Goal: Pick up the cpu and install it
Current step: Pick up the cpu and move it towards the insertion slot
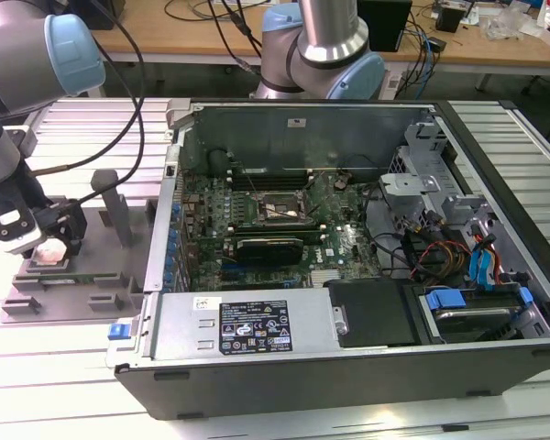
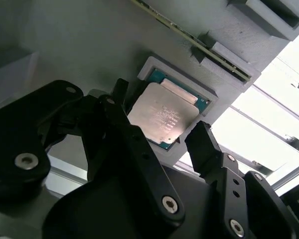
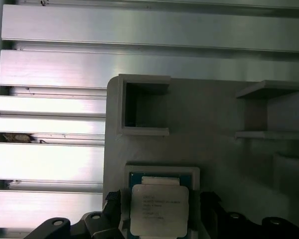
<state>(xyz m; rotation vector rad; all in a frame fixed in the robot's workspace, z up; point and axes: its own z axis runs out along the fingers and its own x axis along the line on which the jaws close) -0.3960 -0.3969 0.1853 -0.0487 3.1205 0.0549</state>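
CPU (image 2: 159, 117) lies flat in a square pocket of the grey holder (image 3: 214, 114). Your pincer (image 2: 161, 108) stands open astride it, one finger on each side, gripping nothing. In the exterior view the holder rests on the slatted desk (image 1: 73, 385), beside the open computer case (image 1: 348, 367), on the exterior view's left.
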